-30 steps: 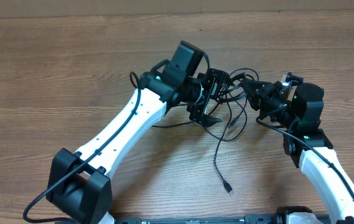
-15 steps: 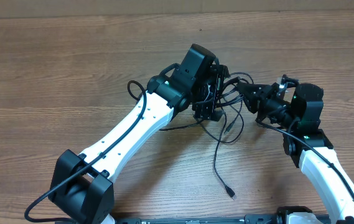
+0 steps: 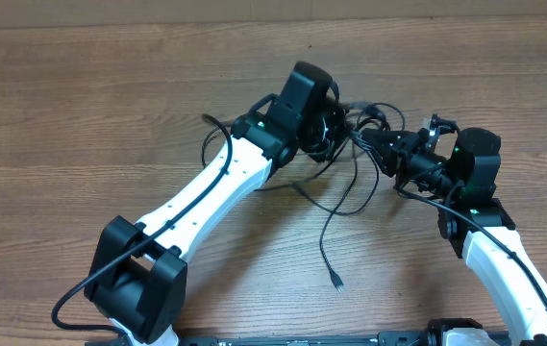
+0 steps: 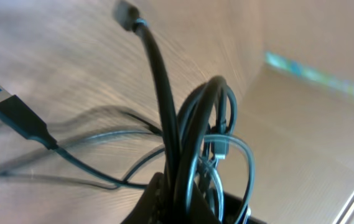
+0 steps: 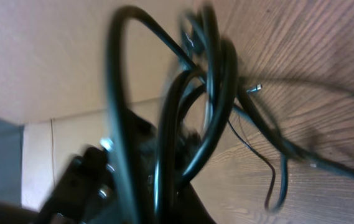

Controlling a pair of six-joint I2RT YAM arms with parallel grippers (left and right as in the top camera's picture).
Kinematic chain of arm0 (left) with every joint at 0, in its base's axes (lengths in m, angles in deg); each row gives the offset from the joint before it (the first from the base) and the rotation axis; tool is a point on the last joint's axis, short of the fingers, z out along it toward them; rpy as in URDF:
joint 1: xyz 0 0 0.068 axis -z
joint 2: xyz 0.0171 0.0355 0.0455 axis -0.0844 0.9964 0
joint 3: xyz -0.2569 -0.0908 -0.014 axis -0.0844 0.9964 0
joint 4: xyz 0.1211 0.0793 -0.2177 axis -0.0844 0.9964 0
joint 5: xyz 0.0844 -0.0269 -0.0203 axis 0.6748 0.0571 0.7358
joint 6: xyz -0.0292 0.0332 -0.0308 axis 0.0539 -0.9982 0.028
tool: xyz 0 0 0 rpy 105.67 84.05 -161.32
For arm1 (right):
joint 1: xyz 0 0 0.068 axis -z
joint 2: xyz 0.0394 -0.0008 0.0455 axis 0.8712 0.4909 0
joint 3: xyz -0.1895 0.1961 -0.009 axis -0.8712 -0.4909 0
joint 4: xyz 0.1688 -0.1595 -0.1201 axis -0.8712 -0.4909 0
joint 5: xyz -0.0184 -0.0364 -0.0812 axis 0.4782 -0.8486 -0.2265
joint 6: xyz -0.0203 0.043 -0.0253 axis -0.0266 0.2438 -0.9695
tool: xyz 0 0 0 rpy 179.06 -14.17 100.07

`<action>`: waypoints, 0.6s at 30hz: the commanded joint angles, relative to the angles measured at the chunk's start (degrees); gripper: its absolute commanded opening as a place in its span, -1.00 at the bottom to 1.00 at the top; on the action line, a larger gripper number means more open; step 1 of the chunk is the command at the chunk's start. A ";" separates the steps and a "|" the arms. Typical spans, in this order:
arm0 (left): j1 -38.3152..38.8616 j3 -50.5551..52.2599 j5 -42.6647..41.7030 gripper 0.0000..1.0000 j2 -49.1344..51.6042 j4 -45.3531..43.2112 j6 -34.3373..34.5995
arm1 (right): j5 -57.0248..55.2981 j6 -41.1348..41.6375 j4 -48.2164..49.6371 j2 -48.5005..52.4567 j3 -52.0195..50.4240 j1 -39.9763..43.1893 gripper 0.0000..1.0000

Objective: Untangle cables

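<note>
left claw [image 3: 335, 129] and right claw [image 3: 377, 146] are both clamping the cables [image 3: 324, 242] at one knot — pulling apart now risks cinching it tighter — or yanking a cord loose.

Cables [image 3: 324, 248]: black throughout, glossy sheen up close.
Plug [image 4: 9, 109]: black body, silver shell, blue tongue inside.
Table [image 3: 110, 96]: brown wood, fine grain streaking across, darker lines here and there.
Left arm [image 3: 211, 187]: white links, black joints, small green light near the wrist.
Right arm [image 3: 504, 264]: same white and black, green lights too.
Wall [image 3: 254, 8]: pale beige strip along the top.
</note>
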 commanded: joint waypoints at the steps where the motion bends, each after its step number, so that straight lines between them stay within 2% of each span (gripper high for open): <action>1: -5.01 -1.03 -6.32 -0.92 -0.39 -4.20 -28.33 | 5.73 -9.01 -0.76 -0.17 0.55 -0.28 -0.68; 5: -9.90 -1.03 -19.82 -0.92 -0.48 -3.91 -46.56 | 7.74 -22.47 -1.25 -0.17 0.55 -0.28 -0.31; 10: -17.33 -1.03 -39.41 -0.92 -0.50 -3.91 -59.56 | 3.82 -34.99 -10.36 -0.17 0.55 -0.28 -0.04; 12: -19.41 -1.03 -44.04 -0.91 -0.50 -4.00 -60.41 | 3.52 -37.33 -11.67 -0.17 0.55 -0.28 0.07; 15: -21.09 -1.03 -47.84 -0.92 -0.50 -4.00 -57.02 | 3.61 -41.79 -11.06 -0.17 0.55 -0.74 0.24; 18: -21.53 -1.03 -50.71 -0.91 -0.50 -4.02 -47.91 | 2.75 -48.00 -9.09 -0.17 0.55 -2.38 0.66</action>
